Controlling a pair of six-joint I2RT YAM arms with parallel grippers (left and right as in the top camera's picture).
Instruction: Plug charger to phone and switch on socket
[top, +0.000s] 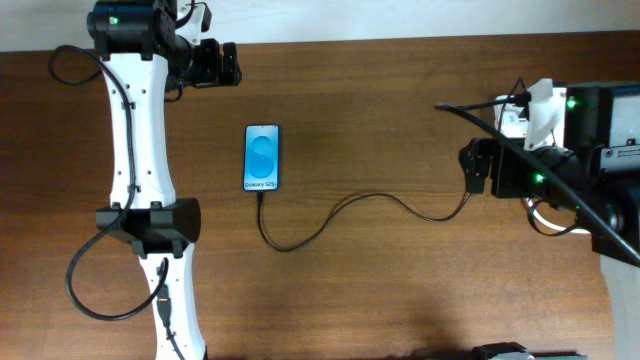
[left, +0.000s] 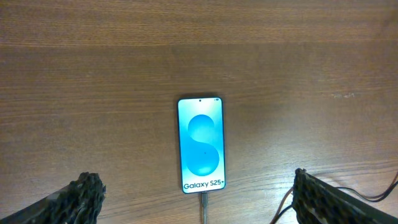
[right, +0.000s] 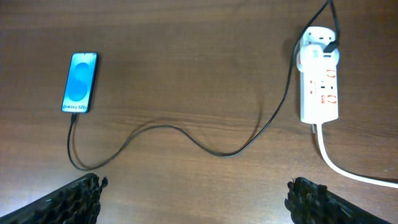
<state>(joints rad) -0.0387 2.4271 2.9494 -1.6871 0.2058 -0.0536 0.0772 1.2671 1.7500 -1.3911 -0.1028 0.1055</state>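
- Socket (right: 320, 81): switches too small to tell on/off, R wrist view; overhead, mostly hidden under R arm (top: 600, 120).
- Cord (right: 348, 171): cut by right edge.
- Charger (left: 203, 210): runs off btm edge, L wrist view.
- L fingers (left: 84, 199), R fingers (right: 74, 199): cut by btm edge.

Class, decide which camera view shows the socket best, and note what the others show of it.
Right wrist: the socket lies whole, red switches and white cord visible. Overhead, the right arm hides most of it. Left wrist shows none.
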